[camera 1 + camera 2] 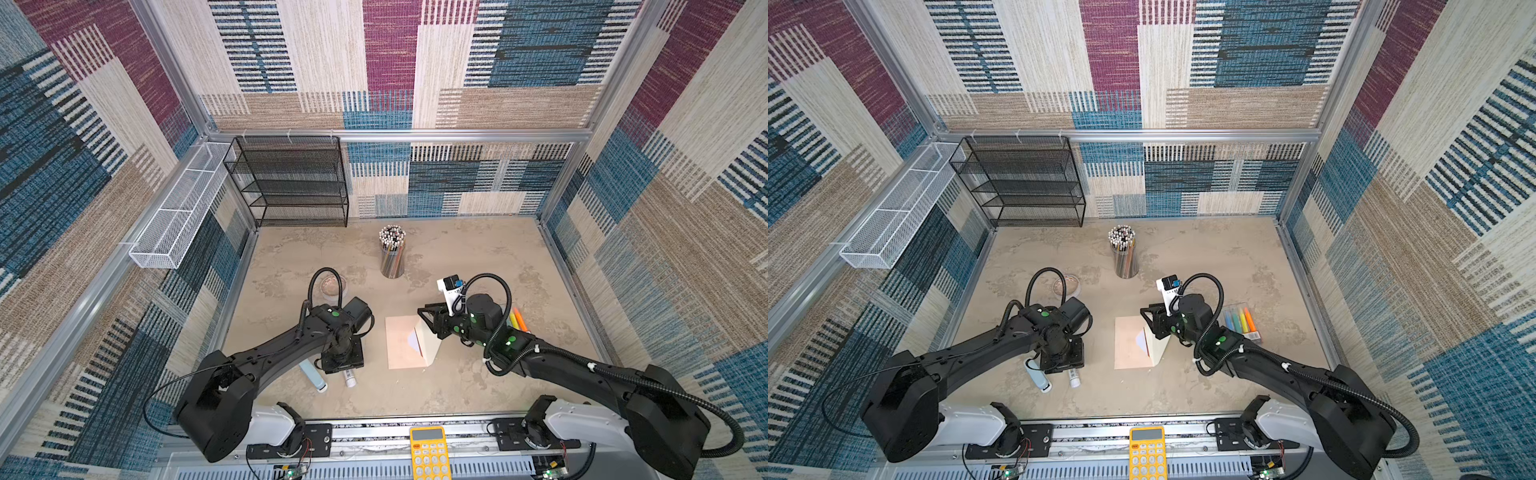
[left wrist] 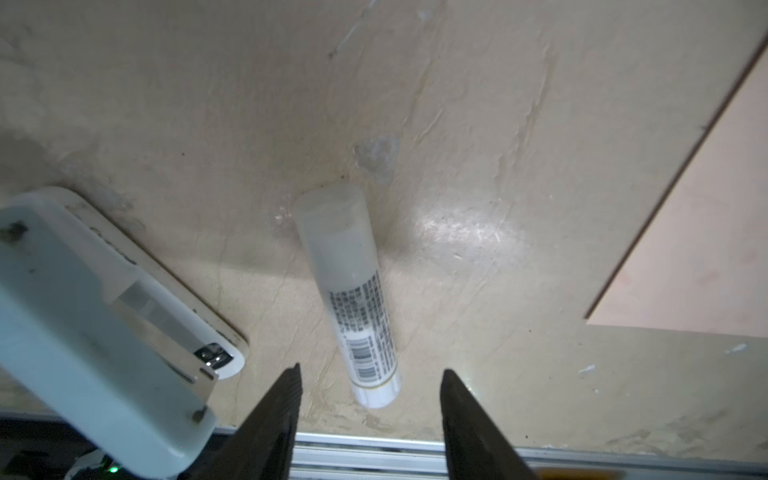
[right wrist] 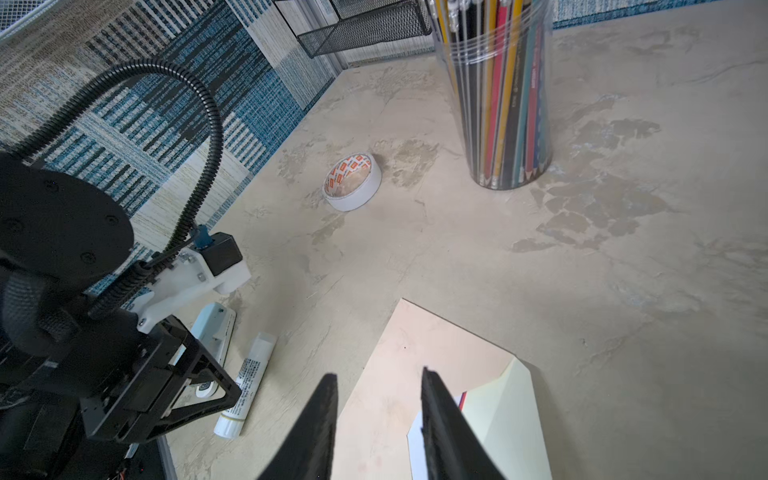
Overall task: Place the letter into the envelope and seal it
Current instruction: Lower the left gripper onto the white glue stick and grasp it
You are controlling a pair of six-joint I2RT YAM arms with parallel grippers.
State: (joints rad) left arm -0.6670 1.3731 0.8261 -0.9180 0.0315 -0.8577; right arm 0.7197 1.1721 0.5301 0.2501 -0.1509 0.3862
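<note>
Envelope beneath right end effector

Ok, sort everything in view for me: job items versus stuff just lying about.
Job: envelope; letter peeking from it; glue stick, likely for sealing.
Lying about: stapler, tape roll, pencil jar, highlighters, calculator, mesh shelf.

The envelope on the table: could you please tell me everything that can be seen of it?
The envelope is a plain pale peach paper rectangle lying flat on the table. Its cream pointed flap is open on its right side in both top views. A white corner of the letter shows at the mouth. The right gripper hangs over it, jaws apart; it does not touch.
</note>
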